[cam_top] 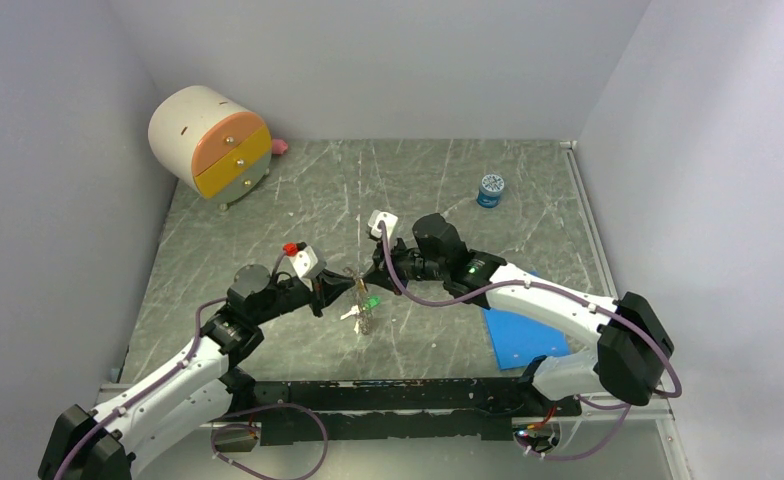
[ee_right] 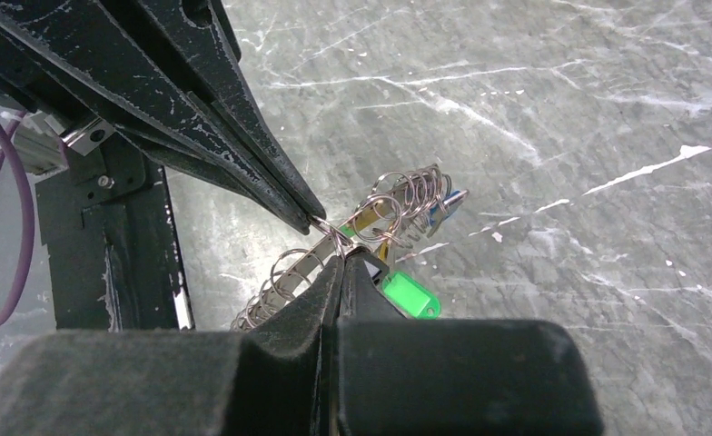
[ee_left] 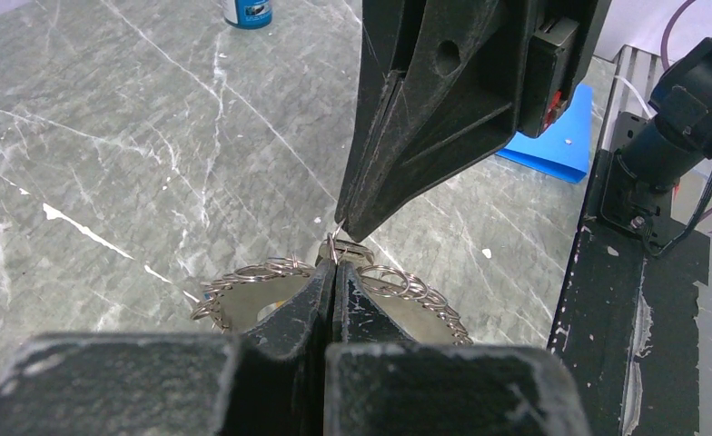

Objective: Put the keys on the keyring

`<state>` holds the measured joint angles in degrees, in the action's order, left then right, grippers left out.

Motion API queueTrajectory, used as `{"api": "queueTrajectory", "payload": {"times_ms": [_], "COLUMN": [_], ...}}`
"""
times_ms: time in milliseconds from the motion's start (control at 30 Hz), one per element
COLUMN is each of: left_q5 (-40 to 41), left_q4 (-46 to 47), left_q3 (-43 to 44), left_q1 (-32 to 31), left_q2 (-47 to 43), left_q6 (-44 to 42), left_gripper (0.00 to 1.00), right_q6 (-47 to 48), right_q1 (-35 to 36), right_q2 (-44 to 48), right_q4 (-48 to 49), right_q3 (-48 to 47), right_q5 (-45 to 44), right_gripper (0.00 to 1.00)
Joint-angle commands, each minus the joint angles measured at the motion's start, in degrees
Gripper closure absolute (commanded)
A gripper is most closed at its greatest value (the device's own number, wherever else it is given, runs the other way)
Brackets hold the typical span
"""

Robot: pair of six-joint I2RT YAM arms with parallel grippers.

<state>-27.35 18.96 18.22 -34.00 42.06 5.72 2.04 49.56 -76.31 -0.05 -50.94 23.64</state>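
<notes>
Left pincer (ee_left: 333, 274) and right pincer (ee_right: 341, 265) are both fully closed on the keyring (ee_left: 262, 272), tips almost touching on one stretch of hoop, which is held clear of the bench (ee_right: 561, 136). The green key (ee_right: 409, 297) hangs just beneath. Judgement: left should anchor while right works the coil gently, without twisting, or the thin wire slips out.

Two end effectors (ee_left: 332, 277) (ee_right: 341, 263), one keyring (ee_left: 262, 270), one green key (ee_right: 409, 296), one blue jar (cam_top: 490, 190), one drawer chest (cam_top: 208, 145).
</notes>
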Motion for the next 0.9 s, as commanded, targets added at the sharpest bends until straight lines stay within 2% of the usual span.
{"api": "queueTrajectory", "payload": {"times_ms": [0,300,867], "left_q5": [-1.46,-1.47,-2.31], "left_q4": [3.46,3.25,4.54], "left_q3": [0.11,-0.22,-0.83], "left_q1": [-0.27,-0.27,-0.26], "left_q2": [-1.79,-2.40,-2.98], "left_q6": [1.14,1.14,1.23], "left_gripper": [0.97,0.97,0.97], "right_q6": [-1.17,-1.96,-1.96], "right_q1": [-0.16,-1.40,-3.32], "right_q2": [0.39,1.86,-2.57], "right_q4": [2.42,3.56,-0.12], "right_q3": [-1.12,-0.37,-2.01], "right_q5": [-2.63,-0.24,6.07], "right_gripper": [1.00,1.00,1.00]}}
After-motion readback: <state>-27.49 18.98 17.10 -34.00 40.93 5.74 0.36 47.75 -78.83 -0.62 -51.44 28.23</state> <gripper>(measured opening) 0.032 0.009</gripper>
